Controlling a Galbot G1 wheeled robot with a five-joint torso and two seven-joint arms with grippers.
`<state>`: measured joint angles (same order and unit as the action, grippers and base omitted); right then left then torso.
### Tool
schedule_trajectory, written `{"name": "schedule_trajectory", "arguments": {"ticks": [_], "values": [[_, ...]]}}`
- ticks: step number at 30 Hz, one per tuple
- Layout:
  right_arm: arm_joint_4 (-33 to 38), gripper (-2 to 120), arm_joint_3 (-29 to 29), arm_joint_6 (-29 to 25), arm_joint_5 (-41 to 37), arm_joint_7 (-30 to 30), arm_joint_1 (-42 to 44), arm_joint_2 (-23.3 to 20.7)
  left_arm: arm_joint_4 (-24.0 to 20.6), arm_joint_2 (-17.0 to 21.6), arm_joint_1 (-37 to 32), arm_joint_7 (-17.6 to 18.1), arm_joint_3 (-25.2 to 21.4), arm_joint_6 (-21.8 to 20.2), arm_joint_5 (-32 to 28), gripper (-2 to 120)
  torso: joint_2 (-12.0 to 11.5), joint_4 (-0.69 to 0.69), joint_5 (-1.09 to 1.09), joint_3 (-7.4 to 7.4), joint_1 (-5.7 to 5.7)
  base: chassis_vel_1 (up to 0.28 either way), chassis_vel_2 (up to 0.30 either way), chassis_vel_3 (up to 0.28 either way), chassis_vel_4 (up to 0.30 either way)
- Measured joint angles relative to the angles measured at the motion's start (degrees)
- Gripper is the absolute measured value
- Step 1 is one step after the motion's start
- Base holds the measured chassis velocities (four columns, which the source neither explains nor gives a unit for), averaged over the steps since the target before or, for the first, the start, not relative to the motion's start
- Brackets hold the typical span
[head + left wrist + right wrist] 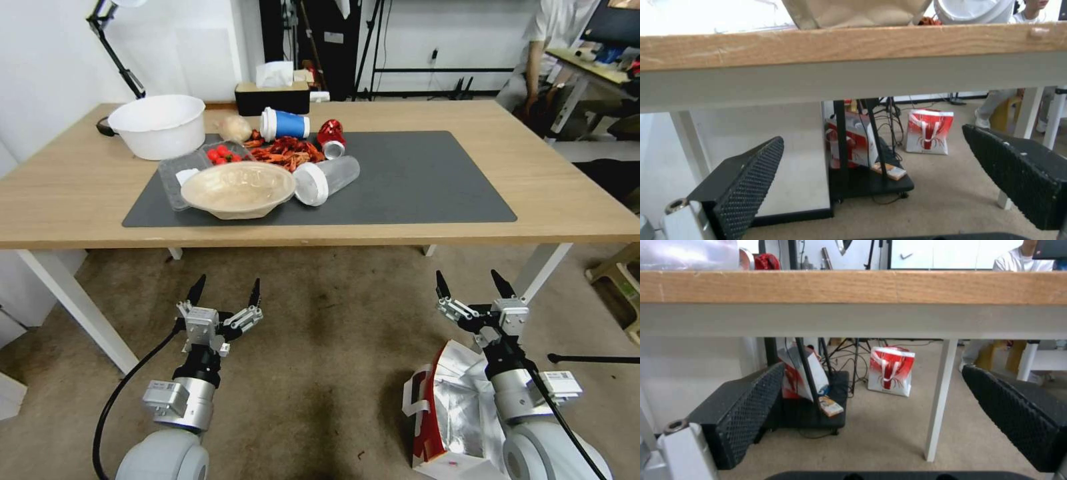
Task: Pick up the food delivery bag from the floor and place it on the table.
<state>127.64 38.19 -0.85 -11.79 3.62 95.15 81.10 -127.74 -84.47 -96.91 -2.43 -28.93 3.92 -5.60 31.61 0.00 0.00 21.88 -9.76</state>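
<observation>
The food delivery bag (453, 400) stands on the floor (320, 347) at the lower right, white with a red side, its foil-lined top open. My right arm passes just above it. My right gripper (472, 283) is open beyond the bag, pointing at the table's front edge. My left gripper (225, 293) is open too, over bare carpet on the left. The table (547, 180) has a light-wood top and a dark grey mat (413, 180). In the wrist views the left gripper (871, 135) and right gripper (873, 366) hold nothing below the table's edge (853, 46) (853, 286).
On the table's left half stand a white basin (158, 125), a beige bowl (238, 189), a blue cup (285, 124) and a clear jar (327, 180). White table legs (77, 303) (543, 270) flank the grippers. Another red-and-white bag (929, 131) (891, 371) stands beyond the table.
</observation>
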Motion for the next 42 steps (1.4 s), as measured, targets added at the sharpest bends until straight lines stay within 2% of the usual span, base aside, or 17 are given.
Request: {"name": "schedule_trajectory", "arguments": {"ticks": [42], "values": [[0.3,100,0.6,0.0,-0.4,-0.2,-0.2,-0.8,-0.9,-0.2,-1.1,-0.3,0.1,0.3,1.2,100,-9.9,0.0,0.0,-6.45,3.51,0.0,0.0,0.0,0.0]]}}
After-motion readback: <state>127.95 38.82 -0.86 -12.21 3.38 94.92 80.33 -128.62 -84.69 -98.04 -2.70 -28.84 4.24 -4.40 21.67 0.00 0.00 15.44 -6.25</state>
